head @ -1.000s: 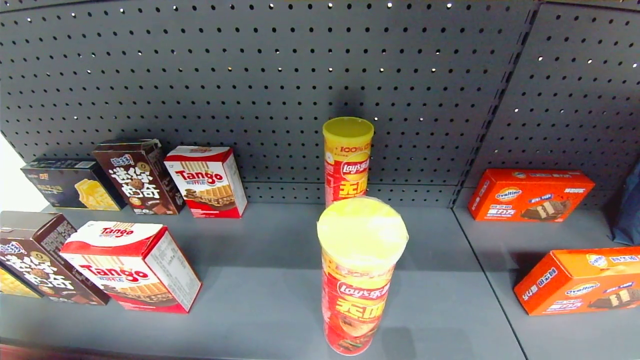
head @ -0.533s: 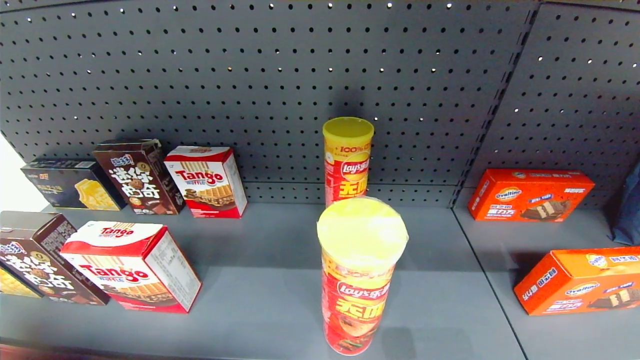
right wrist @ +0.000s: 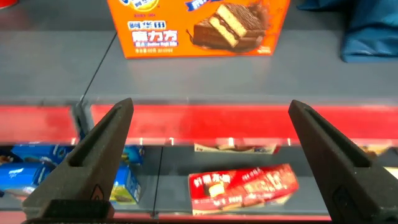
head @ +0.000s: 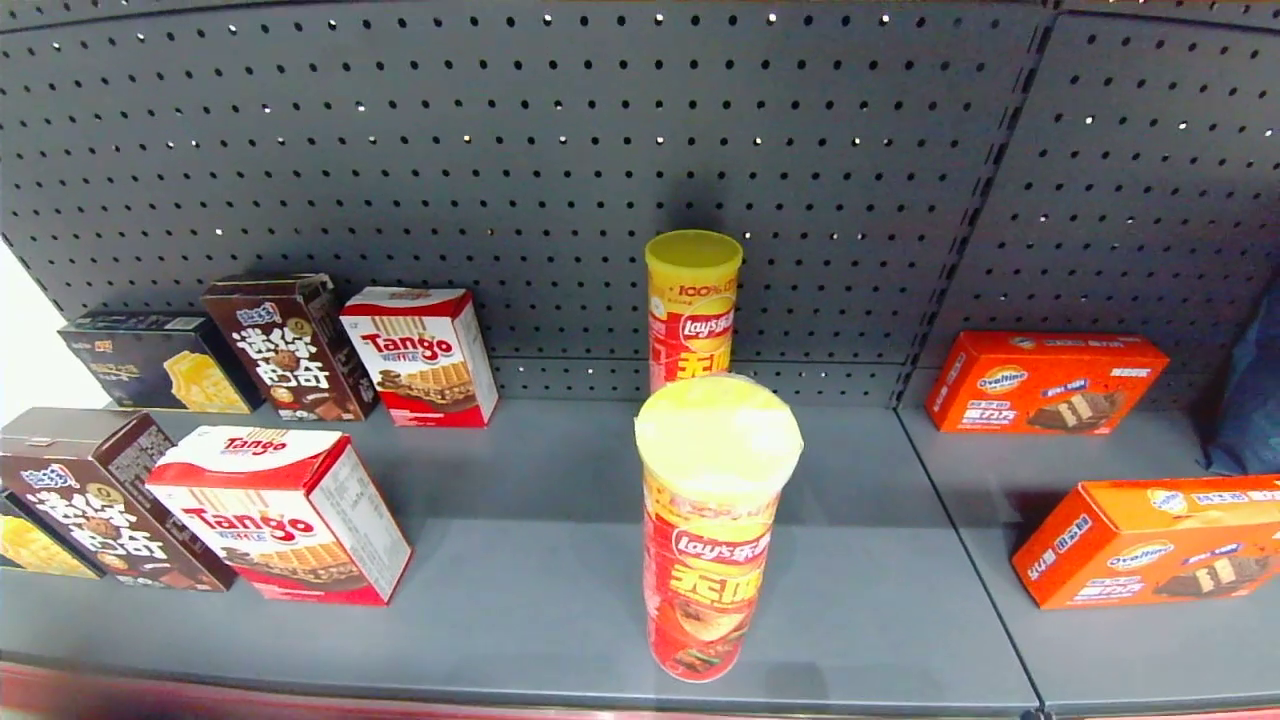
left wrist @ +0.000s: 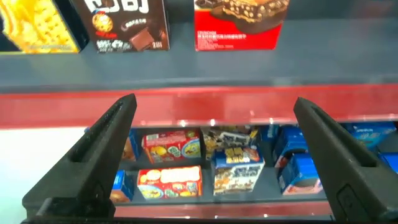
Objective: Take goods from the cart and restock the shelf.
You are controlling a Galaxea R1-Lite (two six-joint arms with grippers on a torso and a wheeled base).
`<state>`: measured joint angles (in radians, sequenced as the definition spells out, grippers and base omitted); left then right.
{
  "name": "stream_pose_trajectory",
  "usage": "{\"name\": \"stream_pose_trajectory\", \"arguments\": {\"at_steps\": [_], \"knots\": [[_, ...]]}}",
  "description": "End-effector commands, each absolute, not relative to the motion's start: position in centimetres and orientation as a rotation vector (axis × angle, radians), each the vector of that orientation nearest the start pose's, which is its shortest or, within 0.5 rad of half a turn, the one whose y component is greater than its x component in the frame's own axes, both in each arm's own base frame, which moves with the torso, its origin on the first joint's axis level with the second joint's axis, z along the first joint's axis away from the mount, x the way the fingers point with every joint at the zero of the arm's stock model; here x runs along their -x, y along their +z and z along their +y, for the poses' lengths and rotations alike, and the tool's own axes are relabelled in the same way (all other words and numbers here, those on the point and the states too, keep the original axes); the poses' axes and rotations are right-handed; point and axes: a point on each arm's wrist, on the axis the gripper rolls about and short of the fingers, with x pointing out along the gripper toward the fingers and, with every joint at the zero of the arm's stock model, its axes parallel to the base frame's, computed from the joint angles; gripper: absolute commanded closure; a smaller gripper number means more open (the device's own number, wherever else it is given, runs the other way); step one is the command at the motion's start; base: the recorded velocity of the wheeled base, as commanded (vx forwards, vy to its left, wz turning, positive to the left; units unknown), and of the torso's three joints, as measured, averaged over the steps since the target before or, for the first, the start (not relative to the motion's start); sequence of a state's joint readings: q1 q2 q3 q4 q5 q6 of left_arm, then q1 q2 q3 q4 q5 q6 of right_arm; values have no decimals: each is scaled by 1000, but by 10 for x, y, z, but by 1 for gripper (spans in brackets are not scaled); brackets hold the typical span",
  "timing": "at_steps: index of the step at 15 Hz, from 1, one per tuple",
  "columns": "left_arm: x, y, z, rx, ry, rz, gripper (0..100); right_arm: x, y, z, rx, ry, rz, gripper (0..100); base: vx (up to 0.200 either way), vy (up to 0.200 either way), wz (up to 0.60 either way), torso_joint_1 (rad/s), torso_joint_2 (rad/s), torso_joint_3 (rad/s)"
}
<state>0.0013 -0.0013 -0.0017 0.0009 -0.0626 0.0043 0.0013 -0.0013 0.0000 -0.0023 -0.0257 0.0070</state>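
Two red-and-yellow chip cans stand upright on the grey shelf, one at the front and one at the back by the pegboard. My left gripper is open and holds nothing; it faces the shelf's red front edge below a brown box and a red wafer box. My right gripper is open too, with nothing in it, before the same red edge below an orange cake box.
Left on the shelf stand red wafer boxes, brown chocolate boxes and a black box. Two orange boxes lie on the right shelf section, beside a dark blue bag. A lower shelf holds small boxes and a red packet.
The whole head view has shifted, so the camera moved; the shelf's red front edge now shows at the bottom. The goods keep their places on the shelf.
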Motion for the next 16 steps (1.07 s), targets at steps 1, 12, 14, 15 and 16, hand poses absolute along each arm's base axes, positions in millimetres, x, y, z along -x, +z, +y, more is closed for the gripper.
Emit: {"name": "stream_pose_trajectory", "arguments": {"at_steps": [1,12,14,15,16], "knots": [[23,76,-1,-5,-61,0,0,23,76,-1,-8,-25,-2,0,0,0,0,0,0,0],[23,76,-1,-6,-63,0,0,23,76,-1,-8,-25,-2,0,0,36,0,0,0,0],[23,76,-2,-6,-64,0,0,23,76,-1,-6,-25,-2,0,0,0,0,0,0,0],[23,76,-1,-6,-63,0,0,23,76,-1,-6,-25,-2,0,0,0,0,0,0,0],[23,76,-1,-6,-63,0,0,23,76,-1,-6,-25,-2,0,0,0,0,0,0,0]]}}
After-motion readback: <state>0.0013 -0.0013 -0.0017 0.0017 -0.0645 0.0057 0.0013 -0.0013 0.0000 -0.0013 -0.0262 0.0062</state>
